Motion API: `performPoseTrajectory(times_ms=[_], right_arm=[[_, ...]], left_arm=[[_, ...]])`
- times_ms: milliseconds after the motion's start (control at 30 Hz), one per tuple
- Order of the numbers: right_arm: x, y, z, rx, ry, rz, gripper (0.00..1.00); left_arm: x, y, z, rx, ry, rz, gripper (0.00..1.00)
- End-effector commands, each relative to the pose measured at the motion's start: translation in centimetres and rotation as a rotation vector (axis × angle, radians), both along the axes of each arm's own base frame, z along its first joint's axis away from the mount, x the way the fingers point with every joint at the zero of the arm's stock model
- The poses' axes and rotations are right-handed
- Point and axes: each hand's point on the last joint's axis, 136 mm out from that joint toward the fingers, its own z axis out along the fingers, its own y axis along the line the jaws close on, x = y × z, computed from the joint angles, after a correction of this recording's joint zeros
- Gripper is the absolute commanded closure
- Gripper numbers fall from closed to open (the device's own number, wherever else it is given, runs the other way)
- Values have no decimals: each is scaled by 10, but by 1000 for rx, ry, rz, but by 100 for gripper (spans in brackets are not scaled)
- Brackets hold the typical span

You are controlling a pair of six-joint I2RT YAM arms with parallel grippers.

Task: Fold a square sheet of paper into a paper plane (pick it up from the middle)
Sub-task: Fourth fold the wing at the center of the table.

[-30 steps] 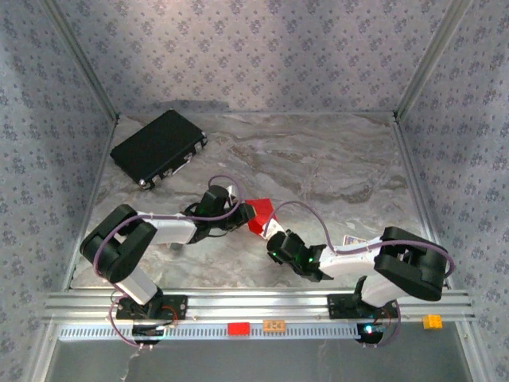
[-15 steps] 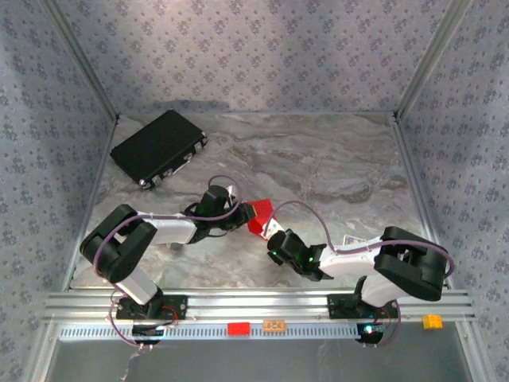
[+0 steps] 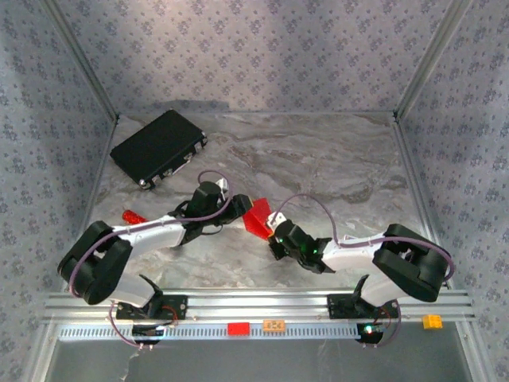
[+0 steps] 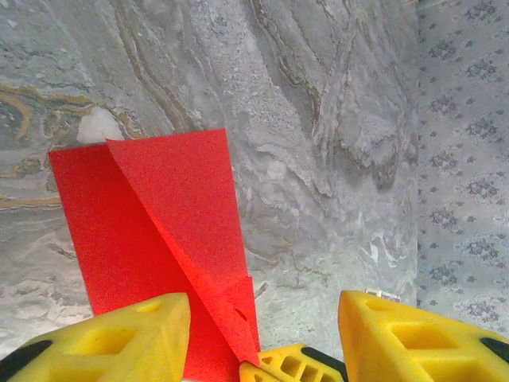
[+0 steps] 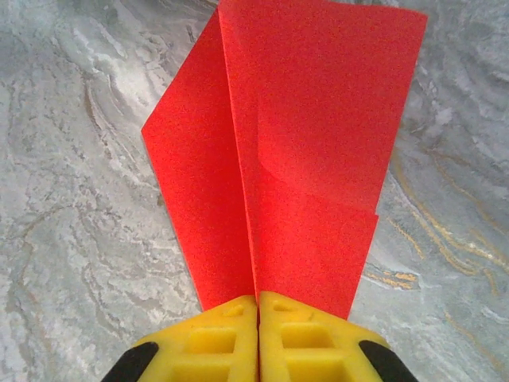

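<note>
The square sheet of paper [image 3: 257,216] is bright red and folded into a creased wedge with a centre fold [image 5: 306,143]. It lies low over the marble table between the two arms. My right gripper [image 5: 257,306] is shut on the wedge's narrow end at the crease, coming from the near right [image 3: 275,229]. My left gripper [image 4: 262,312] stands open, its yellow fingers [image 4: 119,342] wide apart on either side of the paper's pointed tip [image 4: 179,223], not pinching it. In the top view it sits just left of the paper [image 3: 240,208].
A black case [image 3: 159,147] lies at the far left of the table. A small red object [image 3: 131,216] rests beside the left arm. Small red [image 3: 238,328], orange [image 3: 274,325] and yellow [image 3: 432,321] blocks sit on the front rail. Patterned walls enclose the table.
My left gripper has opened and let go of the paper, and its arm has swung down and left, uncovering the small red object. The right gripper has moved slightly forward, still shut on the paper.
</note>
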Motion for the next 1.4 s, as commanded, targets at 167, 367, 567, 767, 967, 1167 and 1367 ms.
performPoseTrajectory(times_ms=[167,367,567,767,967,1167,1367], right_arm=[[-6,0,-18,95,152,-26,90],[-5,1,-18,160,212,-37,92],[-4,5,-7,316,375,-24,93],[3,7,-2,515,553,-62,93],[8,7,-1,606,644,-99,94],[12,1,1,661,664,-135,95],[13,-1,3,696,685,-150,96]], left_arm=[[-1,12,-5,44,-1,20,48],[-1,12,-6,48,5,19,49],[-1,11,-7,50,5,13,59],[0,4,-10,42,10,-10,70],[0,-10,-15,33,28,-63,74],[1,-29,-23,21,47,-114,77],[2,-46,-38,17,79,-143,81]])
